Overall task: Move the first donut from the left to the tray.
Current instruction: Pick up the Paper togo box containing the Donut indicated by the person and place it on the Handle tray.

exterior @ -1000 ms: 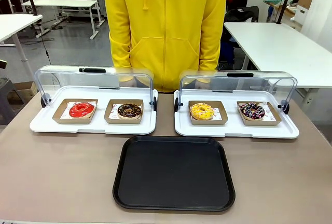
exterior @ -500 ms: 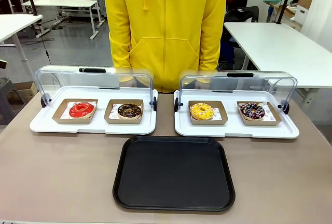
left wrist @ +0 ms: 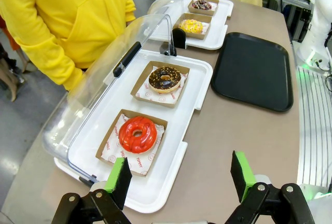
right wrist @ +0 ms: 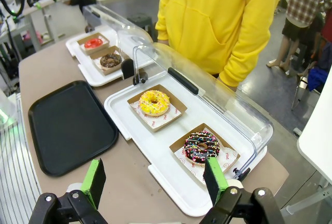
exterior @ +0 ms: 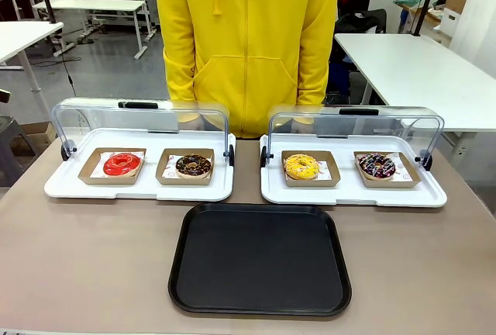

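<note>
Beyond the far-left corner of the black tray (exterior: 256, 265), the red donut (exterior: 122, 164) sits in its cardboard tray (exterior: 90, 174), beneath a raised clear lid (exterior: 101, 122). My left gripper (left wrist: 180, 177) and right gripper (right wrist: 154, 181) both gape wide, empty. Reaching in, I could crush the glaze or snag the lid.

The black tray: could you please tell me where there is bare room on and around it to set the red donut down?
The black tray is bare all over. The table is also bare on both sides of it. Crowded: the left white tray, where the red donut and the chocolate donut sit side by side.
</note>
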`<action>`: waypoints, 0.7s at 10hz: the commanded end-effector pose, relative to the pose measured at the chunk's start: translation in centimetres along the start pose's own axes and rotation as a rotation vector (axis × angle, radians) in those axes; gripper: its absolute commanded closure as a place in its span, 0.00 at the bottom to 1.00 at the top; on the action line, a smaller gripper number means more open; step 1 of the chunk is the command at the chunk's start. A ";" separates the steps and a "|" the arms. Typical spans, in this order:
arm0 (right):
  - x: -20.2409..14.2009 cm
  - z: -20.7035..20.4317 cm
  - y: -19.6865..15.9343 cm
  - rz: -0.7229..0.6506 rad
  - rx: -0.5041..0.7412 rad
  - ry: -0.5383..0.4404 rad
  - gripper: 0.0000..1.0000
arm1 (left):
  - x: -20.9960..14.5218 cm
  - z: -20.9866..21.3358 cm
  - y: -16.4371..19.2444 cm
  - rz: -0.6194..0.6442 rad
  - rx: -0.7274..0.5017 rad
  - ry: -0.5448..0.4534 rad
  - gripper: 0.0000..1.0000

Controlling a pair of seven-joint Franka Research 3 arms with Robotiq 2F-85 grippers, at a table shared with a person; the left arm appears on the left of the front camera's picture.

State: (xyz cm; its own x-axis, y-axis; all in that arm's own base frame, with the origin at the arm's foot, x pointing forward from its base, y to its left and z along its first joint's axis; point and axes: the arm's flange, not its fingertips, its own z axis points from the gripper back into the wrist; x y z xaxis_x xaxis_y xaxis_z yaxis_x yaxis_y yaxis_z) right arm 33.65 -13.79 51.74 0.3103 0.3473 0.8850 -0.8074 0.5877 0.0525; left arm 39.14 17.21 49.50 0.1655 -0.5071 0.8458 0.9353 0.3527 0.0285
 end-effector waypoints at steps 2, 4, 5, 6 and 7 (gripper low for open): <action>0.2 -0.1 -0.3 0.023 -0.001 -0.026 0.00 | 0.1 0.1 -0.1 -0.012 -0.001 -0.006 0.00; 0.2 -0.1 -0.3 0.023 -0.001 -0.026 0.00 | 0.1 0.1 -0.1 -0.012 -0.001 -0.006 0.00; 0.2 -0.1 -0.3 0.023 -0.001 -0.026 0.00 | 0.1 0.1 -0.1 -0.012 -0.001 -0.006 0.00; 0.2 -0.1 -0.3 0.023 -0.001 -0.026 0.00 | 0.1 0.1 -0.1 -0.012 -0.001 -0.006 0.00; 0.2 -0.1 -0.3 0.023 -0.001 -0.026 0.00 | 0.1 0.1 -0.1 -0.012 -0.001 -0.006 0.00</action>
State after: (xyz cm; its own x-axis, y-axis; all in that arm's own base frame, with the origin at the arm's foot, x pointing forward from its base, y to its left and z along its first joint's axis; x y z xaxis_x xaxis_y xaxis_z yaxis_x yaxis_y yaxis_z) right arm 33.64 -13.79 51.74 0.3102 0.3473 0.8849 -0.8074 0.5876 0.0525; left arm 39.14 17.21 49.50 0.1655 -0.5071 0.8458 0.9353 0.3527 0.0285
